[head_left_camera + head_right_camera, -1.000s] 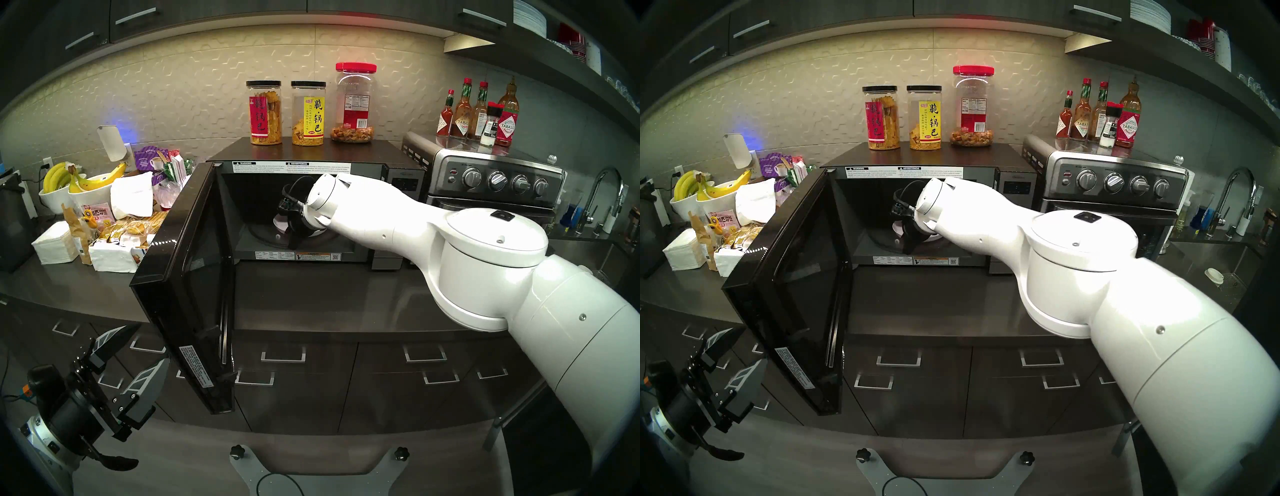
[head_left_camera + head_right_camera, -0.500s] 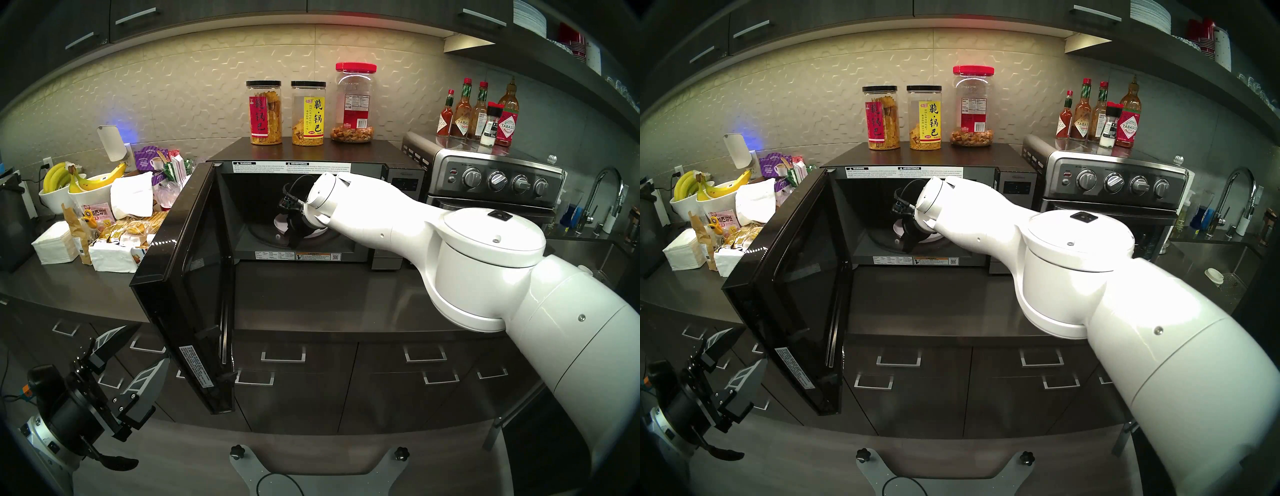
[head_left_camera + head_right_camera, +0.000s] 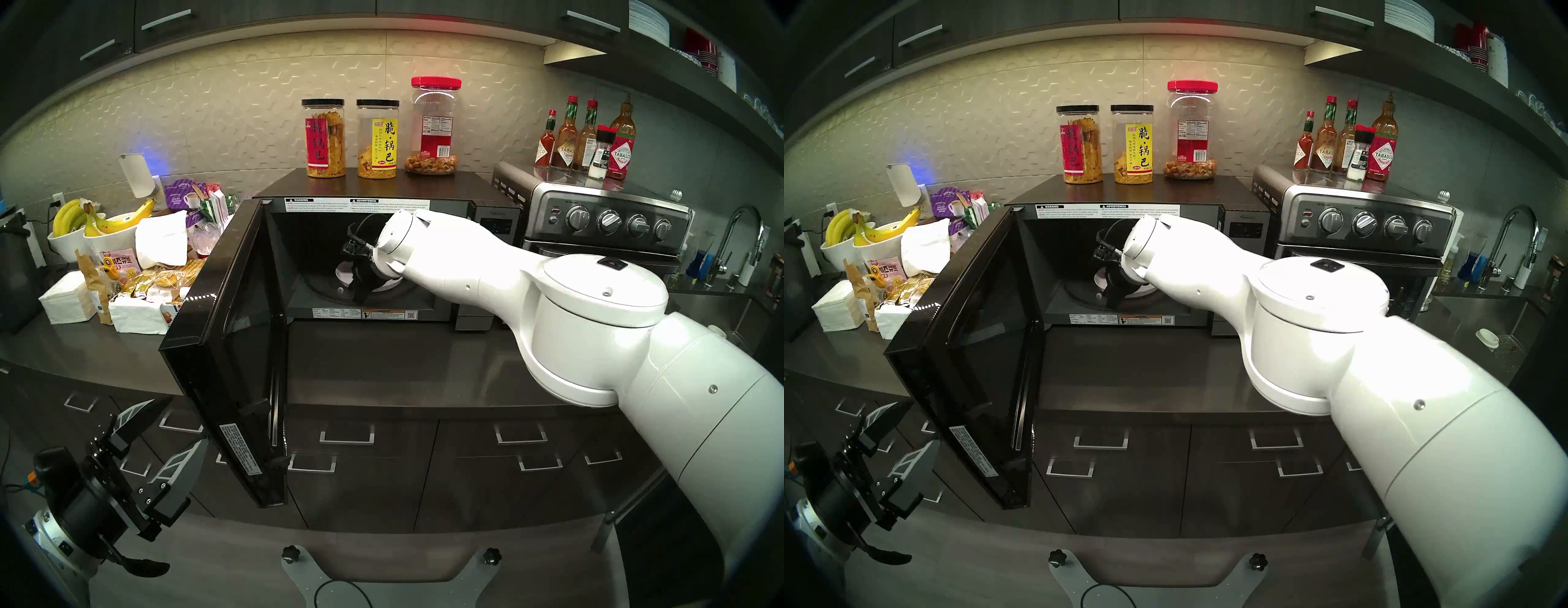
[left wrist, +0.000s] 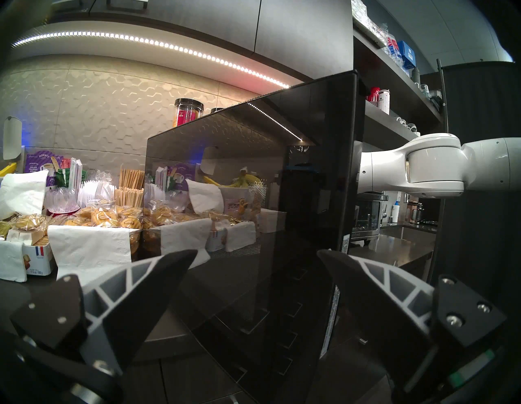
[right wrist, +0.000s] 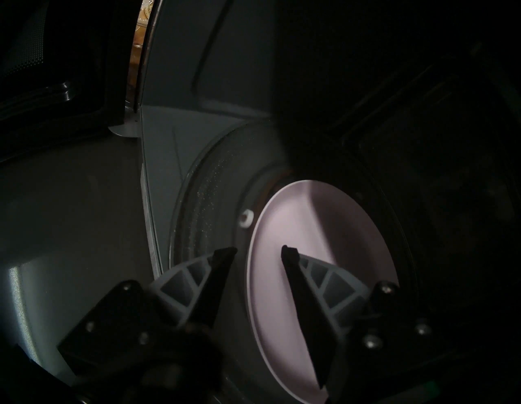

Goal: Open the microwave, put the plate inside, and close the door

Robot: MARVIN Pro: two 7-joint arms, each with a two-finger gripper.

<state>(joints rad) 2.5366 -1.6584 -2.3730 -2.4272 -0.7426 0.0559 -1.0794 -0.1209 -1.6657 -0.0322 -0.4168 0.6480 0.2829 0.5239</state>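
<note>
Releasing plate [image 5: 324, 254] onto turntable [image 5: 208, 203] inside microwave [image 3: 382, 191]: placing step nearly done. Right pincer [image 5: 258, 251] parted, fingers straddling plate's near rim, no visible clamp. Plate lies flat, well inside cavity. Left pincer [image 3: 169, 429] wide, empty, low beside swung-out door [image 3: 220, 339]. Next move likely calls for right arm backing straight out without snagging rim, then push on door to shut.
</note>
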